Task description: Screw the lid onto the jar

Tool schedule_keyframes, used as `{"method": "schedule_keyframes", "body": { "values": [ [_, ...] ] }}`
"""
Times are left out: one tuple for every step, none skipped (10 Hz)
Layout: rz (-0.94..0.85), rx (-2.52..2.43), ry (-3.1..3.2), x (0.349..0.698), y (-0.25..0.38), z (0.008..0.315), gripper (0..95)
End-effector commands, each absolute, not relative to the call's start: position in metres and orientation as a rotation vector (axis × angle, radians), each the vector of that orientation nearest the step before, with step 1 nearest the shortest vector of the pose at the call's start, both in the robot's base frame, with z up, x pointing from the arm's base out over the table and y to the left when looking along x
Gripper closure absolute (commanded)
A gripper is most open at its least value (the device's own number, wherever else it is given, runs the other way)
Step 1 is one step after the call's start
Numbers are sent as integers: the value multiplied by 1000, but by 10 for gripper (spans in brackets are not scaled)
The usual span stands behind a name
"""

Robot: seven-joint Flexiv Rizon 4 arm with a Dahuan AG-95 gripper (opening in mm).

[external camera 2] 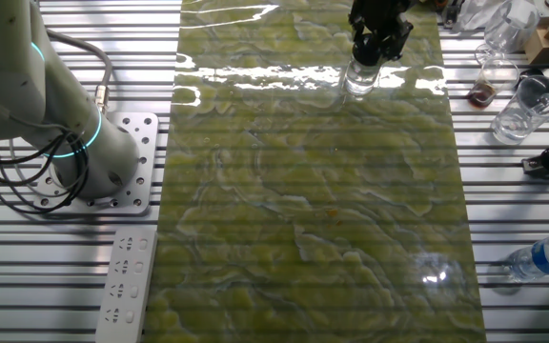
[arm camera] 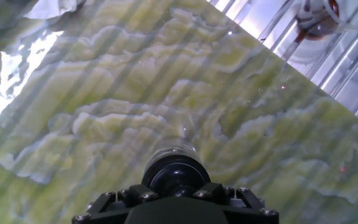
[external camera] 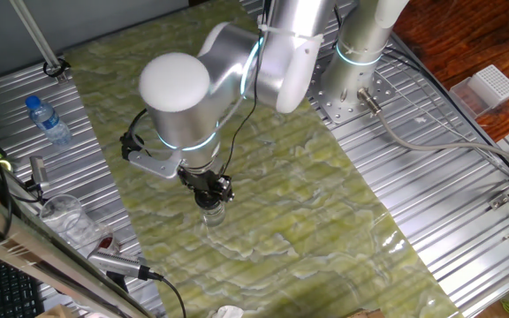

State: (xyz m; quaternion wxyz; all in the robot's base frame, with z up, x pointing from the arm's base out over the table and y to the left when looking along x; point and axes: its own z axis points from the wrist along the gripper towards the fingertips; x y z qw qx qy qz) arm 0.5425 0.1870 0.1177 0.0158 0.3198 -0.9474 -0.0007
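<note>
Black fingers (external camera: 210,196) closed around the lid (arm camera: 176,176), which sits on top of the jar (external camera 2: 360,78). Jar upright on the green marbled mat (external camera 2: 313,219) covering the middle of the worktop (external camera: 431,177), directly below the fingers.

Around the fingers: bare mat on all sides, nothing touching the jar but the fingers. Well apart, off the mat on the ribbed metal: a clear plastic cup (external camera: 63,212), a small glass with dark red residue (external camera 2: 482,92), a larger clear cup (external camera 2: 525,107), a plastic bottle with blue cap (external camera: 48,121) standing further off. Arm base (external camera 2: 93,157) bolted to a perforated plate on the opposite side; a white power strip (external camera 2: 127,286) beyond it.

View differences: hand view shows the glossy lid top from above with clear glass rim just past it; jar body mostly hidden there. The other fixed view shows the jar's clear wall below the fingers. One fixed view shows a white box (external camera: 491,87) on the wooden surface, unseen elsewhere.

Writing: none readable.
</note>
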Motion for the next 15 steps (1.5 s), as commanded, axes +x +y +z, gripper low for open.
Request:
{"method": "schedule_keyframes", "body": {
  "values": [
    [13,990,-2968,541,186,118,950],
    [21,995,-2982,540,185,117,950],
    [28,998,-2997,539,185,117,950],
    [40,999,-3011,537,185,116,950],
    [55,991,-3017,536,186,115,950],
    [61,989,-3019,536,186,115,950],
    [70,990,-3017,536,187,115,950],
    [85,990,-3014,536,187,115,950],
    [97,993,-3014,536,188,115,950],
    [102,994,-3022,536,188,115,950],
    [108,999,-3033,535,189,115,950],
    [113,1001,-3039,535,189,115,950],
    [123,1008,-3051,535,189,115,950],
    [138,1033,-3048,535,189,115,950],
    [141,1031,-3051,535,189,115,950]
  ]
}}
